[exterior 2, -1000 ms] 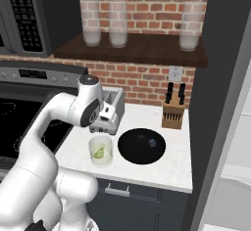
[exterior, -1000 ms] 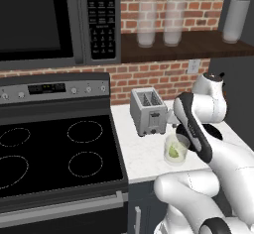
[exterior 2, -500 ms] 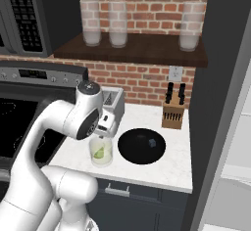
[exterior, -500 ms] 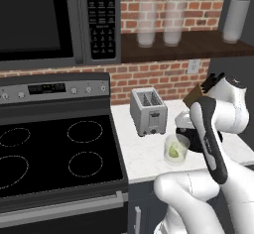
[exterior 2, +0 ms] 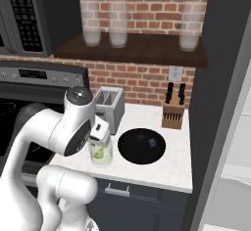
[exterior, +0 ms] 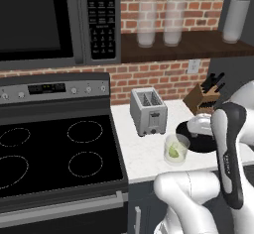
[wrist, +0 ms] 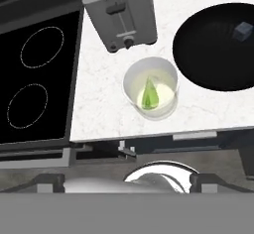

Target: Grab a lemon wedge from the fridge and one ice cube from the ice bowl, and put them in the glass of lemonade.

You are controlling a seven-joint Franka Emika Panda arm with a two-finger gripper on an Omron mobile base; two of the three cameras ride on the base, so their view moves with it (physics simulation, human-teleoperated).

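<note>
The glass of lemonade (wrist: 151, 94) stands on the white counter in front of the toaster, and the yellow-green lemon wedge (wrist: 149, 95) lies inside it. It is the same glass (exterior: 176, 148) (exterior 2: 101, 152) in both base views, with the wedge (exterior: 173, 151) (exterior 2: 99, 153) in it. To its right sits the black ice bowl (wrist: 218, 54) (exterior 2: 141, 146) (exterior: 193, 136), holding one pale ice cube (wrist: 243, 29). My gripper (wrist: 124, 181) (exterior 2: 101, 131) hovers above the near counter edge, open and empty. The grey fridge (exterior 2: 215, 103) rises right of the counter.
A silver toaster (exterior: 148, 111) (exterior 2: 110, 108) stands behind the glass. A wooden knife block (exterior 2: 173, 115) is at the back right. The black stove (exterior: 49, 153) borders the counter on the left. Frosted glasses (exterior 2: 110, 24) stand on the shelf above.
My forearm has swung over to the right and down in the left base view. The hand has drawn back from over the glass, jaws still wide. The wedge has stayed in the glass.
</note>
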